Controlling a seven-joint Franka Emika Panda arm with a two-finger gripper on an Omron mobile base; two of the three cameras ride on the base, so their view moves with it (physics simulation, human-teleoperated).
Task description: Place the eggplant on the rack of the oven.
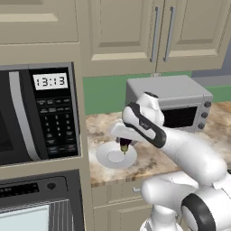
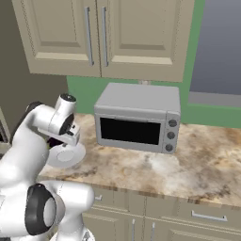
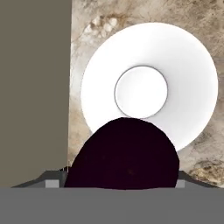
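The dark purple eggplant [image 1: 124, 145] hangs just above the white plate [image 1: 106, 159], pinched between the fingers of my gripper [image 1: 124, 141], which is shut on it. In the hand view the eggplant [image 3: 124, 155] is a dark mass at the bottom, covering the fingertips, with the plate [image 3: 192, 65] below it on the marbled counter. The oven [image 1: 27, 189] sits at the lower left under the microwave, showing its black control strip, its pale window and a strip of grey rack bars [image 1: 61, 214].
A black microwave [image 1: 49, 113] with keypad and clock fills the tall unit left of the plate. A grey toaster oven [image 2: 139, 117] stands on the counter [image 2: 188, 164] to the right. Beige wall cabinets [image 1: 135, 31] hang overhead. A beige side panel [image 3: 35, 87] borders the plate closely.
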